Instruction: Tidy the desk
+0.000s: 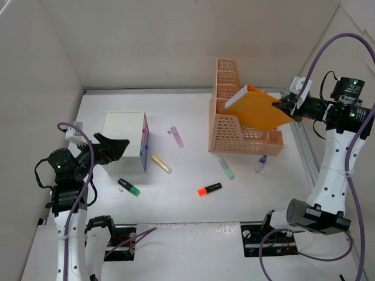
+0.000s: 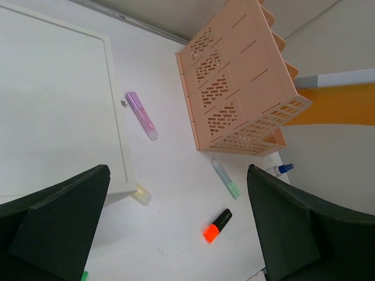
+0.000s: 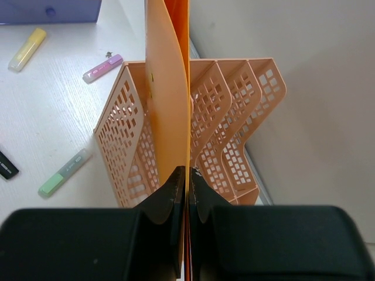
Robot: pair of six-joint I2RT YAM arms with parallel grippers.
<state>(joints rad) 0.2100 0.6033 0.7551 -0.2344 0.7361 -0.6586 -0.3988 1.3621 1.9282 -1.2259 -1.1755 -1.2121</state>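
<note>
- Five markers (image 1: pixel 209 189) lie on the white desk (image 1: pixel 187 170), between pale walls (image 1: pixel 146 41).
- The right gripper (image 1: pixel 279 105) pinches an orange folder (image 1: pixel 261 110) at the rack (image 1: pixel 234 133).
- The left gripper (image 1: pixel 114 146) is spread wide by the box (image 1: pixel 123 130).

top camera looks down on the desk (image 1: pixel 187 167); both wrist views share the rack (image 2: pixel 237 88)

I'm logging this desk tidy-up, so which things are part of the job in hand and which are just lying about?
In use: flat orange folder, peach slotted plastic file rack, right pincer gripping it, matte white desk.
Lying about: purple highlighter, yellow highlighter, pale green highlighter, black green-tipped marker, black orange-tipped marker, small blue-capped bottle, white drawer unit.
</note>
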